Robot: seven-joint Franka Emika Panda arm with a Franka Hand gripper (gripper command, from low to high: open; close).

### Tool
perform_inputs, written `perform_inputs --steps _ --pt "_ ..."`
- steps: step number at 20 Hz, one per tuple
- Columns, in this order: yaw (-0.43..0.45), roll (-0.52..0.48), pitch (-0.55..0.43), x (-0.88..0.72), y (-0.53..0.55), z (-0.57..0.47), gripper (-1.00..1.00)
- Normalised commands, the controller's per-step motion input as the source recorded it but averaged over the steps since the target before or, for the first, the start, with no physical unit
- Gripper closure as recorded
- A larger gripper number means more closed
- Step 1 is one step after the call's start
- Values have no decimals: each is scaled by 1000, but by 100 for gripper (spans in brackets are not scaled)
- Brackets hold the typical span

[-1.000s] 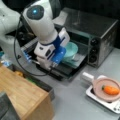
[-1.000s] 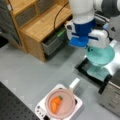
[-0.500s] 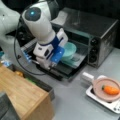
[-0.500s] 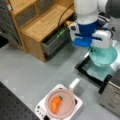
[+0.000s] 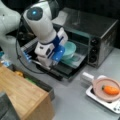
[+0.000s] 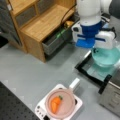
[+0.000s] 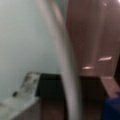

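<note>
Gripping the rim of the round teal plastic bowl (image 5: pixel 68 49) (light, stiff, slippery, we judged), our tool (image 5: pixel 57 58) stayed clamped there.

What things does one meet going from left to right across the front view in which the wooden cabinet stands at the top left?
Wooden cabinet → open drawer → pan with the carrot → gripper → teal bowl.

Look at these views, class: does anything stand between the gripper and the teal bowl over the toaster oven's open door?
Nothing visible does. The gripper is right at the teal bowl, whose rim fills the wrist view. The bowl is held over the open door of the toaster oven.
</note>
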Motion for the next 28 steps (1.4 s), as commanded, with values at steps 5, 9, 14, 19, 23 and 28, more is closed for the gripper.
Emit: perform_inputs --steps 5,9,14,19,23,28 --pt "-166 34 -284 -355 270 -261 100" --pt "-181 43 -271 -363 246 -235 100" --pt "-185 45 -249 -341 136 -164 100" --pt "-177 37 -227 -335 72 -140 -100" --pt "-180 14 -183 -319 114 -100 -100" --pt "-171 30 -191 -258 159 -96 -100"
